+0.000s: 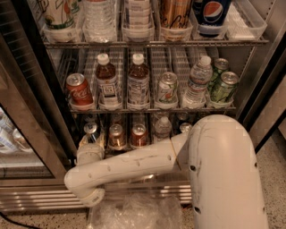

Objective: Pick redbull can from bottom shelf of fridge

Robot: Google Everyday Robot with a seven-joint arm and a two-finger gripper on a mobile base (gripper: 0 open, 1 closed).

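Step in hand: the reach to grasp. The pincer (90, 144) sits at the left end of the lowest wire rack (127, 147) of the glass-door steel fridge (49, 107), just below the slim silver-topped redbull can (91, 129). It is still partly spread; whether it is closing cannot be told. Next move, as judged: secure the hold, then withdraw clear of the copper-red cans (117, 135).

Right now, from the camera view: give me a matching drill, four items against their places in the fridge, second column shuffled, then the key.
Items
1. redbull can
2. Coca-Cola can
3. Pepsi can
4. gripper

Places
A. middle rack, far left
B. bottom shelf, left of the copper-red cans
C. low at the left of the fridge, just in front of the leftmost lane
D. upper rack, right side

Pairs: 1-B, 2-A, 3-D, 4-C
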